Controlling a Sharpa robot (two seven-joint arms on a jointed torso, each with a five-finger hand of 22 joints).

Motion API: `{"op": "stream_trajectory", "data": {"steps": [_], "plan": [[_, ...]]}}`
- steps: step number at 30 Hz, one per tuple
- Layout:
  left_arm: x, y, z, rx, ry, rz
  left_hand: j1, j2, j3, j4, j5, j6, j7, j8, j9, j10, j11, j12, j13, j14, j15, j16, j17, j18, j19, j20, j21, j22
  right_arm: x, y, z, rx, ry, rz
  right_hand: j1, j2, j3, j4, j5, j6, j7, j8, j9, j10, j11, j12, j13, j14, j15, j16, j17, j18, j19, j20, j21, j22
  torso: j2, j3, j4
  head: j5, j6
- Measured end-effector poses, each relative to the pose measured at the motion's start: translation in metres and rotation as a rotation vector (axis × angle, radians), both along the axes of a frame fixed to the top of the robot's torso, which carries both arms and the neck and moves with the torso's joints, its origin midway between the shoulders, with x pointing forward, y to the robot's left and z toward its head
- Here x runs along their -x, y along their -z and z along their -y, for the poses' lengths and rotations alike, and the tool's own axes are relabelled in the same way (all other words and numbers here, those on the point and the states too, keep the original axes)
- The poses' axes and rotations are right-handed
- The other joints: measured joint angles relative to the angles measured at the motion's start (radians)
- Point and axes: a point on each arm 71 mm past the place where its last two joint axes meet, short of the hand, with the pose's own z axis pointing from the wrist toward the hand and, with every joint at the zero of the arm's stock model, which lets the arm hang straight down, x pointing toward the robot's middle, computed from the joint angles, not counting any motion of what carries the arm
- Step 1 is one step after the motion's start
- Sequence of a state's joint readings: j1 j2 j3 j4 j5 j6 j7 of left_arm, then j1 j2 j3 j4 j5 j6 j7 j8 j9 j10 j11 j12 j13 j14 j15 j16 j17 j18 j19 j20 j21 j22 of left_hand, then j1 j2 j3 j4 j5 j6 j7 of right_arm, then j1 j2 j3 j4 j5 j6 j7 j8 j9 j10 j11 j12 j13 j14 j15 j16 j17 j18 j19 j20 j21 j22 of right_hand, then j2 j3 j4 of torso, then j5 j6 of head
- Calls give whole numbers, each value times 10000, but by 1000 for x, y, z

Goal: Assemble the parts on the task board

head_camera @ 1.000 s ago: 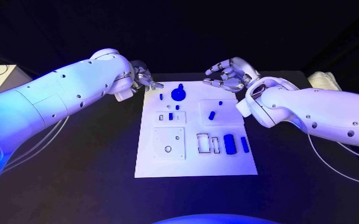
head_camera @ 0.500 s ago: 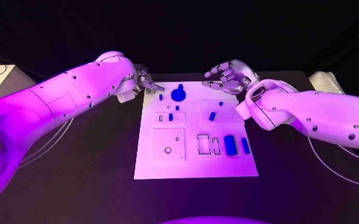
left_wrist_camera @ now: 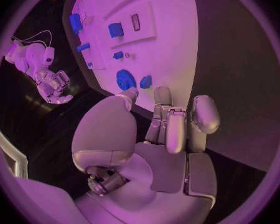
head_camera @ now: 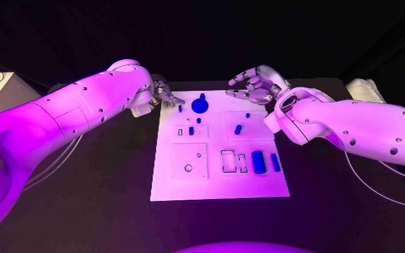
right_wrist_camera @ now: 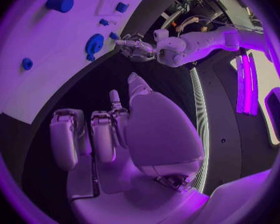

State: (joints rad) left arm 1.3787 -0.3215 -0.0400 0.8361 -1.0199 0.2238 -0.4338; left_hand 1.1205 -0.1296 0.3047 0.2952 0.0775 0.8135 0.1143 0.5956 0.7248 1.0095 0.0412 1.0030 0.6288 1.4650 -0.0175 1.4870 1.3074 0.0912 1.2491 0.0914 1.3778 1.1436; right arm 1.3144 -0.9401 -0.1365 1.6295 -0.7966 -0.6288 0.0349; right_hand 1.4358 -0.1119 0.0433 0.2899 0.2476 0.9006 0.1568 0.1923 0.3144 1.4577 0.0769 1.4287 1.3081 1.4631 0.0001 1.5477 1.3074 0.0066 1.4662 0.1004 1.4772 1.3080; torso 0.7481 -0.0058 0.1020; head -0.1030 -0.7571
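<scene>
The task board (head_camera: pixel 219 177) lies in the middle of the black table (head_camera: pixel 93 206), and both hands are at its far edge. The left hand (head_camera: pixel 162 93) is at the far left corner, its fingertips just beside a small blue peg (head_camera: pixel 179 108) and near the round blue part (head_camera: pixel 200 105), which stands on the board close to that edge. In the left wrist view the fingers (left_wrist_camera: pixel 177 127) are side by side and a little bent, with the small blue peg seen between their tips and the thumb's; the thumb points to the round blue part (left_wrist_camera: pixel 125 78) and does not touch it. The right hand (head_camera: pixel 256 86) hovers over the far edge, right of the middle, fingers curled loosely with gaps between them, and it holds nothing.

More blue parts lie further along the board: a short peg (head_camera: pixel 239 129) in the middle right and two long blocks (head_camera: pixel 259 162) near the open slots (head_camera: pixel 229 161).

I think the step in hand is a reach of the left hand for a part at the far edge. To do it well, the hand should come down slowly, open thumb and fingers on both sides of the part, and close only when the part is centred. The small peg stands very near, so a wide sweep could knock it. The right hand is better kept apart from the board.
</scene>
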Motion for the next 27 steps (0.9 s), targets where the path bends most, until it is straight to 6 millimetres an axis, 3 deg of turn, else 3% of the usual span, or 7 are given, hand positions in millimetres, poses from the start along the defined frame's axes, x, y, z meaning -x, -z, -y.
{"op": "stream_trajectory", "data": {"steps": [15,27], "plan": [[0,1,2,54,80,0,1,107,1,0,0,37,-37,0,-32,1,0,-1,-1,0,0,0,0,0,36,36,36,37,0,0,-1,-5,-22,9,0,0,0,0,0,0,0,0,0,0,0,0,0,0,0,0,0,0,0,0,0,-2,-9,24,-6,-23,-43],[2,7,7,90,174,-89,44,149,30,-29,0,56,-18,0,-31,0,-1,-1,-1,0,-1,39,0,1,36,36,36,59,0,0,-2,-16,-54,9,0,0,0,0,0,0,0,0,0,0,0,0,0,0,0,0,-1,0,0,0,0,-4,9,23,-9,-34,-60]]}}
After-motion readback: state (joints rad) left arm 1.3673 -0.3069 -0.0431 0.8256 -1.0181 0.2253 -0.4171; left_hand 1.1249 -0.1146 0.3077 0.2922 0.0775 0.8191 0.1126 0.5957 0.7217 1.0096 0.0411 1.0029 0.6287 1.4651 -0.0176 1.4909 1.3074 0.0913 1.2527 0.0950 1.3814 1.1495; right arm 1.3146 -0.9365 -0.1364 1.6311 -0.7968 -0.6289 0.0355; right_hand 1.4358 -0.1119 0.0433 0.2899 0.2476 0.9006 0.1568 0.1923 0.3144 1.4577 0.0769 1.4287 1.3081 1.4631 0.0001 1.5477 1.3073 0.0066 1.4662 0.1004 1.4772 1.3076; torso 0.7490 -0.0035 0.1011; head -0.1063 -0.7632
